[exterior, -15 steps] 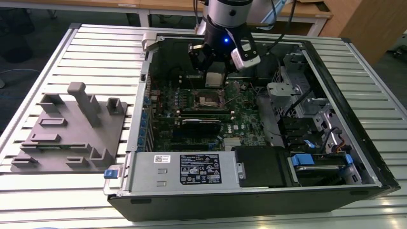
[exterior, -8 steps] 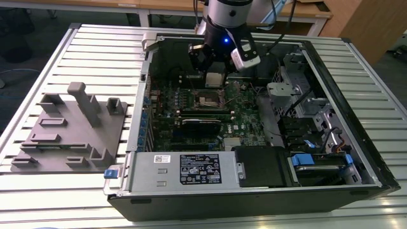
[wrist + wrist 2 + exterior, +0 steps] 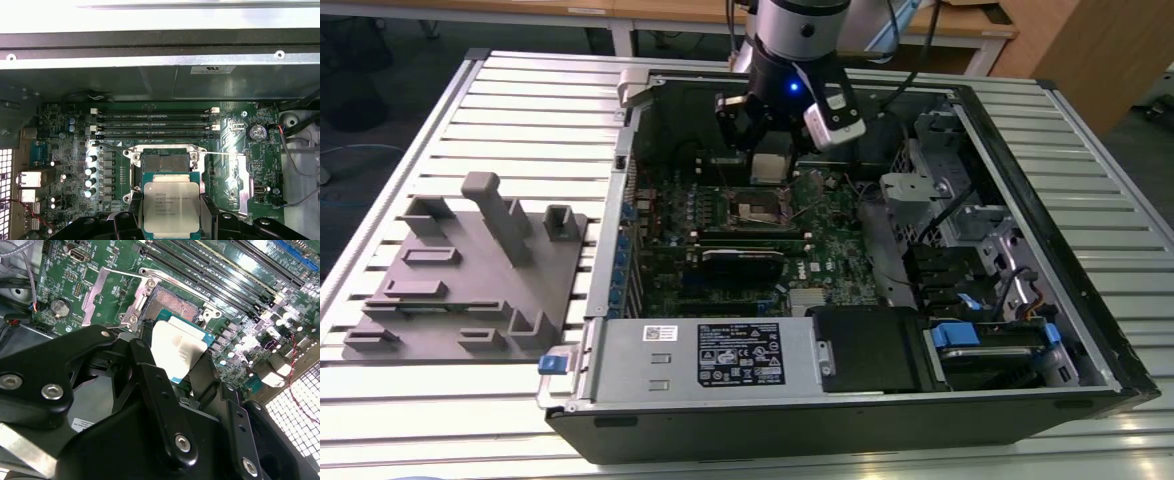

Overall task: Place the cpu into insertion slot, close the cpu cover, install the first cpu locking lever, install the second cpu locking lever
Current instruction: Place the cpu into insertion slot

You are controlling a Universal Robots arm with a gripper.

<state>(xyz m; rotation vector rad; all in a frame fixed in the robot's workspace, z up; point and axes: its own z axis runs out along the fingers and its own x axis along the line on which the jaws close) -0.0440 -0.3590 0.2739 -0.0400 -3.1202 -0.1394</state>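
The arm's black two-finger gripper point(image 3: 769, 158) hangs inside a black tower computer case point(image 3: 854, 430) that lies open on its side on a ribbed pale metal table point(image 3: 520, 90). Its dark fingers point(image 3: 135, 215) are clamped on two opposite edges of the cpu point(image 3: 170, 202), a small flat square chip with a dull silvery metal top and a thin green border, carried with the metal face turned towards the wrist cameras. In both wrist views the chip sits between the fingers, close to the insertion slot point(image 3: 165, 162), a small dark square socket with a metal rim set in the green motherboard point(image 3: 65, 150). It is not seated: the socket's field of contacts lies bare. In the exterior view the chip hangs above the board, near the socket on the arm's side of it. The cpu cover point(image 3: 107, 290), a thin square silver metal frame plate with a large cut-out centre, is swung open off the socket, on the side towards a round silver coin battery point(image 3: 61, 306). Long black memory slots point(image 3: 155, 122) run in parallel rows past the socket. A silver power supply box point(image 3: 707, 355) with a label fills one end of the case. A grey moulded fixture point(image 3: 467, 270) stands on the table towards the exterior view's left.
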